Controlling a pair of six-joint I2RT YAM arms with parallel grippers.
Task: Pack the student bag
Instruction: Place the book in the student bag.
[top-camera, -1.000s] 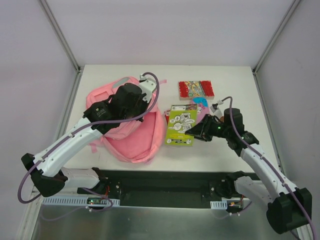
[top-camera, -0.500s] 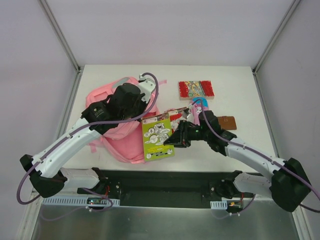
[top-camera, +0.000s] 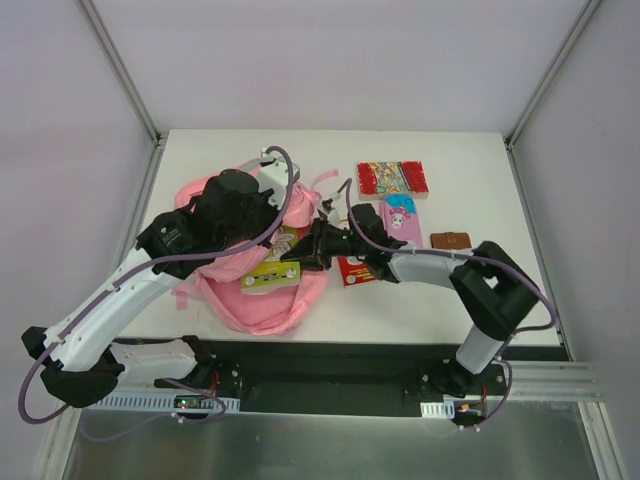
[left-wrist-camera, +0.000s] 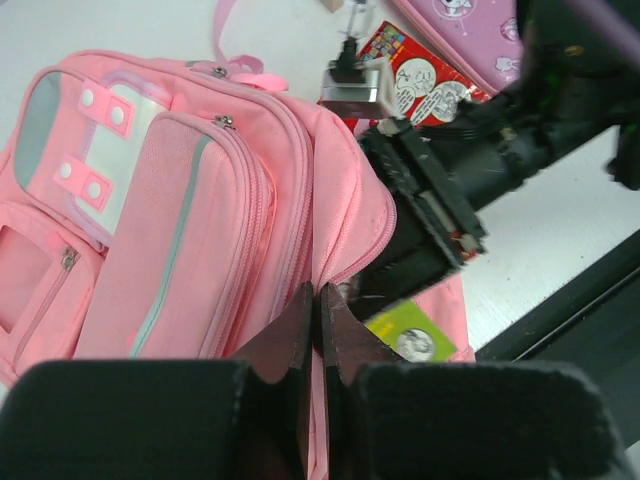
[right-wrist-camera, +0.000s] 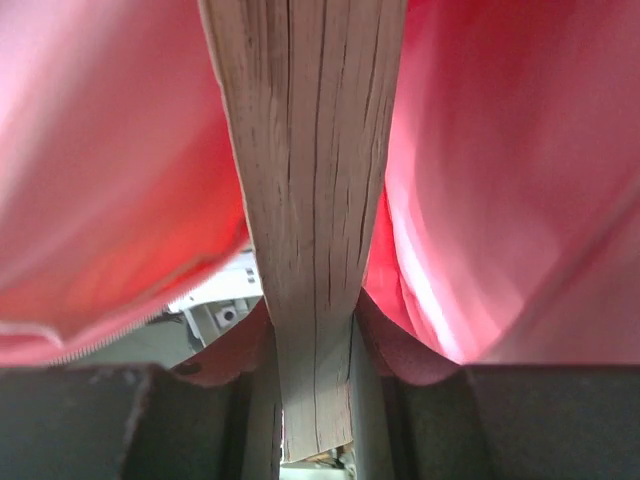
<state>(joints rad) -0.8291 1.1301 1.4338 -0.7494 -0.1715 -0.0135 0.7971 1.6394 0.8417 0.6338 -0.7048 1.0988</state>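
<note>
The student bag (top-camera: 262, 312) lies on the white table (top-camera: 470, 170), and the left gripper (left-wrist-camera: 318, 305) is pinched fully closed on the edge of its opening. At the bag's right side the right gripper (top-camera: 305, 250), jaws narrow, grips a green-covered book (top-camera: 268, 275) that is poked into that opening. A pink pencil case (top-camera: 400, 220) lies further right of the bag.

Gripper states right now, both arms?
Left gripper: closed, pinching the opening edge of the large pink fabric backpack.
Right gripper: closed on the green-covered book, inside the backpack.
</note>
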